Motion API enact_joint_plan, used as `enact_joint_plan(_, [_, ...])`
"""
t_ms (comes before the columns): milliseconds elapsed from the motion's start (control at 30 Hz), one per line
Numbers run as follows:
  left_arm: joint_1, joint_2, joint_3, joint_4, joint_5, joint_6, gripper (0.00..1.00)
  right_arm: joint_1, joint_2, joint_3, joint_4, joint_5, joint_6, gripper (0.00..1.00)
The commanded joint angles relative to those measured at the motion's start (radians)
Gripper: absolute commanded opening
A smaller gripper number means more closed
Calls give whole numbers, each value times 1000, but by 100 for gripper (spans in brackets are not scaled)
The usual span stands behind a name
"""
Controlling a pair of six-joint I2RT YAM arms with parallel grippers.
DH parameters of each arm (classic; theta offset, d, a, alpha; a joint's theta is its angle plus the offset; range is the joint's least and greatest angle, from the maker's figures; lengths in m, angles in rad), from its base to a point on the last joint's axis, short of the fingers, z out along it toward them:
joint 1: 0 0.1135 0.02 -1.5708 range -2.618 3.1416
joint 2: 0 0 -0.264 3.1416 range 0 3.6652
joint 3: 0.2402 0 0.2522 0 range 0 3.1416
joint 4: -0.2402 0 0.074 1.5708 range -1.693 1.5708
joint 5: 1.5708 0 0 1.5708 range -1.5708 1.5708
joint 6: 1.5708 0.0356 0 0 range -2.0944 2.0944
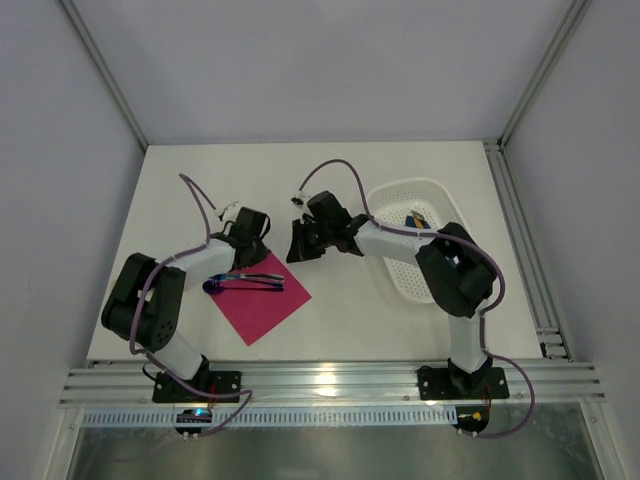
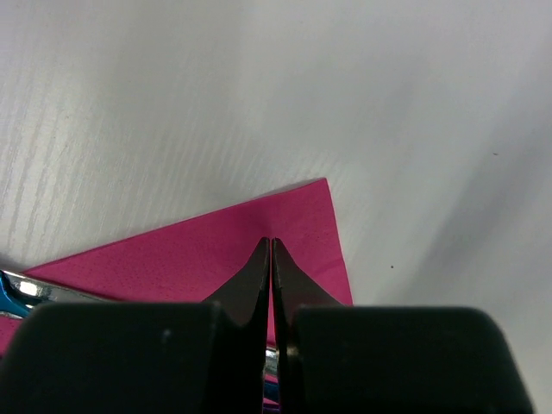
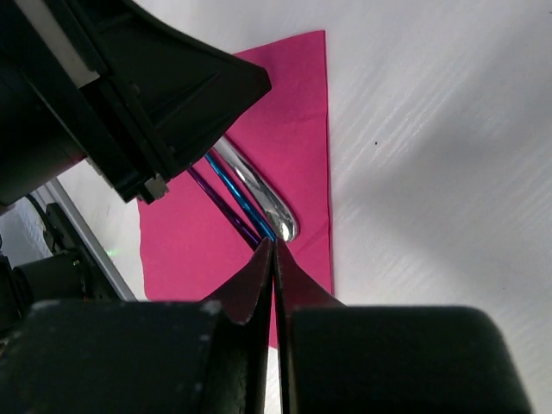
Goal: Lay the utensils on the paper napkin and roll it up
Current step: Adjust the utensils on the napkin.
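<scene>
Since the utensils (image 1: 245, 281) lie together across the far part of the paper napkin (image 1: 265, 305), the placing looks done. The sheet lies flat on the tabletop (image 1: 350, 320), so the rolling is left to do. The left tool (image 2: 270, 241) is pinched closed over the napkin's far corner, and the right tool (image 3: 273, 243) is closed by the handle ends. Neither visibly holds anything. Bare tabletop borders the napkin's edges, and the white basket (image 1: 398, 272) sits well apart on the right.

A lab test booth: plain white walls (image 1: 300, 60), aluminium rails (image 1: 330, 382).
</scene>
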Motion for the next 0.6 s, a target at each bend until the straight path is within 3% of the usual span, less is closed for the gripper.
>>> enact_joint_plan(0, [0,3,39,-17,-57,-23,0,3,31,27,147,-4,41,4])
enact_joint_plan(167, [8,29,42,-5,-31,-20,0,3,73,18,245,-10,67,4])
enact_joint_plan(567, [11,61,39,-12,-3,-28,0,2,203,101,275,-64,106,4])
